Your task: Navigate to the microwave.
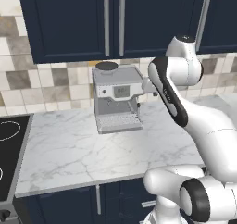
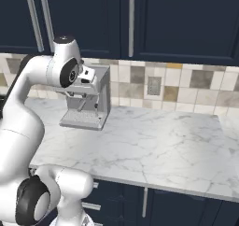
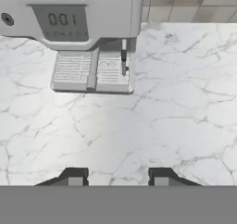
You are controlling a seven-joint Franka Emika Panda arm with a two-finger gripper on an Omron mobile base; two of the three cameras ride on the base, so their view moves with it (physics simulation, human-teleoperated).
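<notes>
The base faces a silver coffee machine standing on the marble counter against the tiled wall, under dark blue cabinets. Left of the coffee machine a black cooktop begins. The gripper hangs in front of the coffee machine, fingers spread apart, holding nothing. I can't tell from here where the microwave is, so the risk is stopping early, mistaking this boxy appliance for it, or swinging the raised arm into it while turning

One silver coffee machine with one display, one marble counter, one black stovetop, one wall outlet, and three vertical cabinet handles overhead.
</notes>
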